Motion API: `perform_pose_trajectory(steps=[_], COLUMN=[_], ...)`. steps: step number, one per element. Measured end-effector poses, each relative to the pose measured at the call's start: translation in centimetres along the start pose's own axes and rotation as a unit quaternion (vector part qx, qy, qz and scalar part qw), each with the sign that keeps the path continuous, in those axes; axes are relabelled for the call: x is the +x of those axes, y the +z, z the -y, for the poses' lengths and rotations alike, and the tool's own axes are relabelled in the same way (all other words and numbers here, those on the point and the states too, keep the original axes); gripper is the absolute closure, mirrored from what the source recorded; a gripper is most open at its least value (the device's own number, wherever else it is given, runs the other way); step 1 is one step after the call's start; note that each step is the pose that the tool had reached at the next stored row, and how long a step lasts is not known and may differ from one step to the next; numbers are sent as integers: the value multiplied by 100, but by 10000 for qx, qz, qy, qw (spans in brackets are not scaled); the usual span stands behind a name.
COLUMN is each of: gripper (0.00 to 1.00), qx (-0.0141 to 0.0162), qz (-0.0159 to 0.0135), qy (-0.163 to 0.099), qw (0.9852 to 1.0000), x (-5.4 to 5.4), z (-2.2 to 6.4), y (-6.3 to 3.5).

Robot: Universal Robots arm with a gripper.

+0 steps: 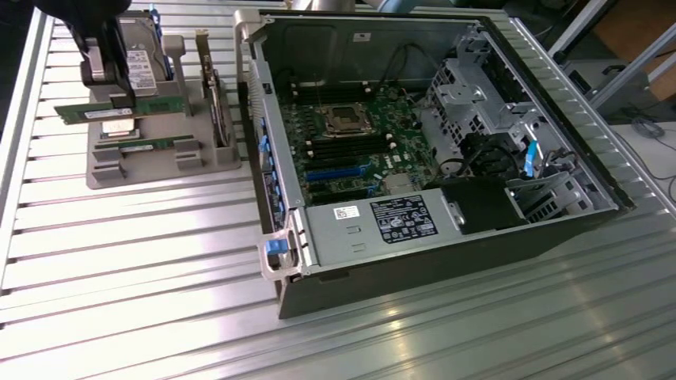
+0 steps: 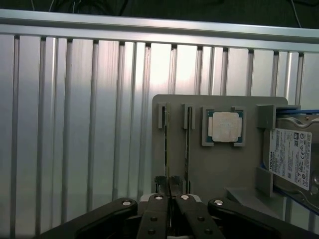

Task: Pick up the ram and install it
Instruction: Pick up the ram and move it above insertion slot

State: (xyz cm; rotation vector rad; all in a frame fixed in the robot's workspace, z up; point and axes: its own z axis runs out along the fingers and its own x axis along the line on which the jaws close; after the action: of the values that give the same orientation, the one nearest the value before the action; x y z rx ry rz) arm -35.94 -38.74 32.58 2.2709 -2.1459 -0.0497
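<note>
pinching the ram [image 1: 90, 113] on its thin edge, the gripper [image 2: 168, 183] looks closed on it. the ram is at the gray holder [image 1: 142, 174], near the edge far from the hard drive [image 1: 148, 47]. it is light, stiff and breaks easily, so hold its edges.

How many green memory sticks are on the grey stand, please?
1 on the grey plastic stand, another lifted above it: one long green circuit-board stick gripped by the black claw, a second green stick in the neighbouring slot. Others may be hidden.
</note>
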Motion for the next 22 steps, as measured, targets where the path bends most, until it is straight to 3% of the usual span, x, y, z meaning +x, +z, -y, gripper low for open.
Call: perform_pose_trajectory(steps=[22], gripper=[88], qx=[0], qz=[2], qy=[0], qw=[10000], x=[3], z=[-5], y=[-145])
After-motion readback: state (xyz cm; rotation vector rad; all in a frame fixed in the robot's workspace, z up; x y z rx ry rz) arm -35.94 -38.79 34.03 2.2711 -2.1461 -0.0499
